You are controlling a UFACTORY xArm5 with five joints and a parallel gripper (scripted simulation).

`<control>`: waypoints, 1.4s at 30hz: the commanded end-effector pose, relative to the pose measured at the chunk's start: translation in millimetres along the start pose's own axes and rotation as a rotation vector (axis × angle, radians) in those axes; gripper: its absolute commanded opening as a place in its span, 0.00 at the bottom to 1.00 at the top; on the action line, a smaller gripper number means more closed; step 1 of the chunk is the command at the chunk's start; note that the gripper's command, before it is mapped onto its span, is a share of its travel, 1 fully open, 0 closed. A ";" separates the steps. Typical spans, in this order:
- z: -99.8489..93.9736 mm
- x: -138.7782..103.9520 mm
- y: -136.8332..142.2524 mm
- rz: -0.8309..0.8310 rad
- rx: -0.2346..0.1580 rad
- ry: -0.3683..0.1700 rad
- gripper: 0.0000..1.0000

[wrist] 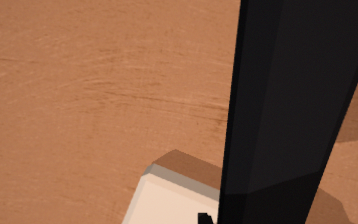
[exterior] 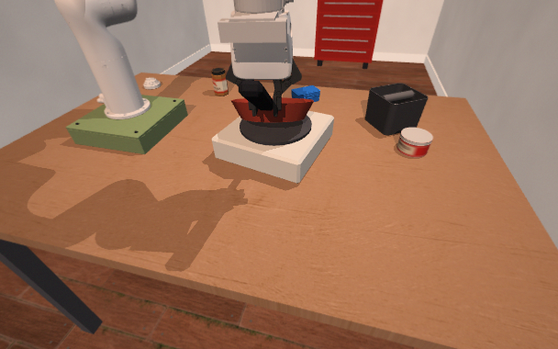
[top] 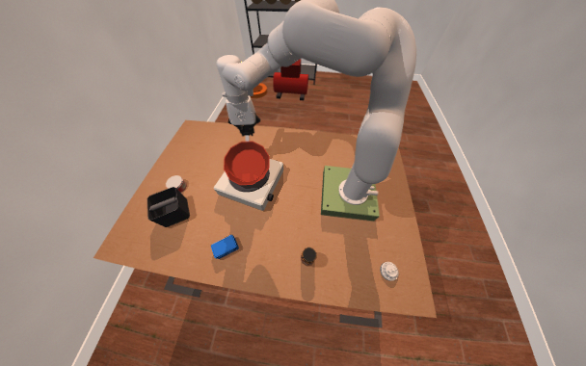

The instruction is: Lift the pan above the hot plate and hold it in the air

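The red pan point(top: 247, 164) point(exterior: 293, 110) hangs tilted a little above the dark burner point(exterior: 274, 132) of the white hot plate point(top: 273, 185) point(exterior: 286, 158) point(wrist: 170, 202). My gripper point(top: 247, 132) point(exterior: 267, 109) is shut on the pan's black handle point(exterior: 255, 96) point(wrist: 290, 100) at the pan's far side in the top view. In the wrist view the handle fills the right half, with a corner of the hot plate below it. The fingertips are hidden in the wrist view.
A black box point(top: 167, 207) point(exterior: 396, 107) and a red-and-white can point(top: 175, 182) point(exterior: 414, 141) stand beside the hot plate. A blue sponge point(top: 224, 247) point(exterior: 306, 93), a spice jar point(top: 308, 255) point(exterior: 219, 81) and a small white object point(top: 388, 271) point(exterior: 151, 83) lie further off. The arm's green base point(top: 334, 202) point(exterior: 153, 124) stands nearby.
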State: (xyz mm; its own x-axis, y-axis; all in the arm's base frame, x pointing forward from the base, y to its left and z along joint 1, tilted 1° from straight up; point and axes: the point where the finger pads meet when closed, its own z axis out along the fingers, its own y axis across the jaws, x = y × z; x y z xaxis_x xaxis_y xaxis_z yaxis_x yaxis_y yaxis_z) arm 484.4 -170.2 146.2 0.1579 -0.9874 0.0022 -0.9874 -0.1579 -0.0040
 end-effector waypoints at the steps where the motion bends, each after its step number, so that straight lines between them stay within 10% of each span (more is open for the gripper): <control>1: -8.9 0.6 -1.2 0.000 0.005 0.003 0.00; 42: -80.6 1.2 -3.8 0.000 0.005 0.003 0.00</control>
State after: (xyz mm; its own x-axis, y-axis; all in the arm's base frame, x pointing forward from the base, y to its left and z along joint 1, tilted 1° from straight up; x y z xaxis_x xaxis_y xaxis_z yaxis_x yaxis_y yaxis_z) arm 486.3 -170.3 218.5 0.1576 -0.9875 0.0014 -0.9875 -0.1576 -0.0024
